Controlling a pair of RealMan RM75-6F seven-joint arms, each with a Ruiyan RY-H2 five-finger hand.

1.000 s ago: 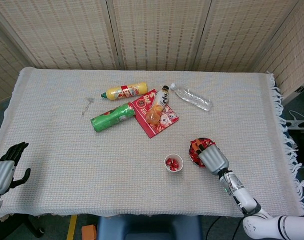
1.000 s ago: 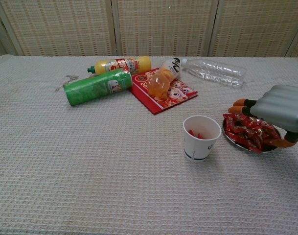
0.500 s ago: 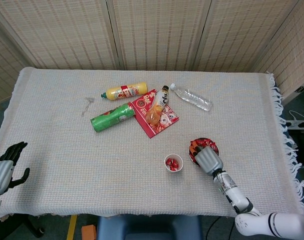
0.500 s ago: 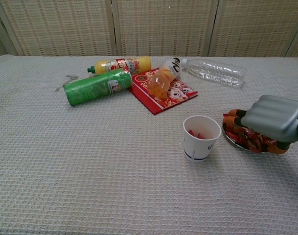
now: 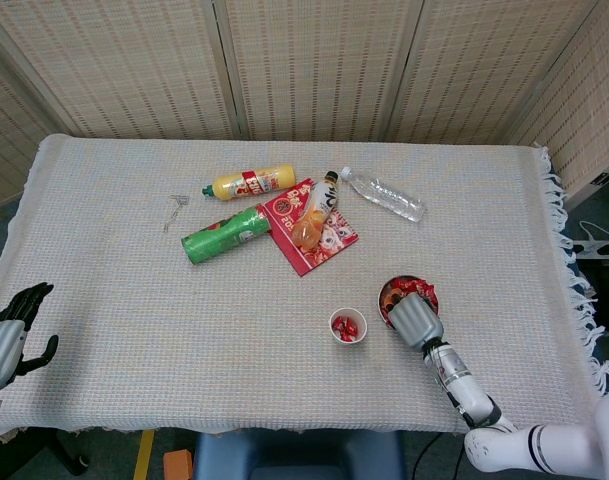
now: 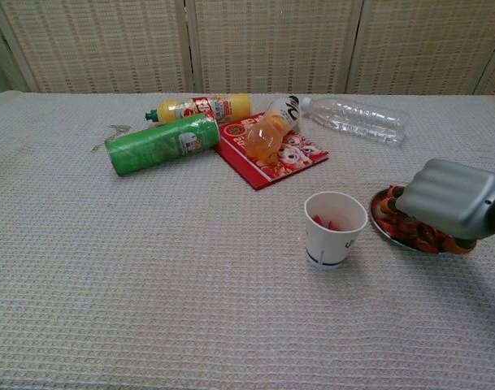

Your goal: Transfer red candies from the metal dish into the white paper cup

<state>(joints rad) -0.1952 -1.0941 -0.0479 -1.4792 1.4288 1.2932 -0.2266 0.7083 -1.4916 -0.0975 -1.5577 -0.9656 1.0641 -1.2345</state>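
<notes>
The white paper cup (image 5: 347, 326) (image 6: 335, 229) stands near the table's front with a few red candies inside. Just right of it is the metal dish (image 5: 409, 284) (image 6: 382, 228), heaped with red candies (image 5: 414, 289) (image 6: 405, 233). My right hand (image 5: 414, 320) (image 6: 452, 207) lies low over the dish, back up, fingers curled down into the candies. The hand's back hides whether anything is held. My left hand (image 5: 9, 335) hovers over the table's front left corner, fingers apart and holding nothing. It does not show in the chest view.
At the back middle lie a green can (image 5: 224, 233), a yellow bottle (image 5: 249, 183), a red packet (image 5: 322, 243) with an orange bottle (image 5: 314, 215) on it, and a clear water bottle (image 5: 384, 194). A small metal clip (image 5: 174, 205) lies to their left.
My right hand has sunk lower onto the dish, covering more of the candies, with its fingers curled further in. The left hand has not moved.
</notes>
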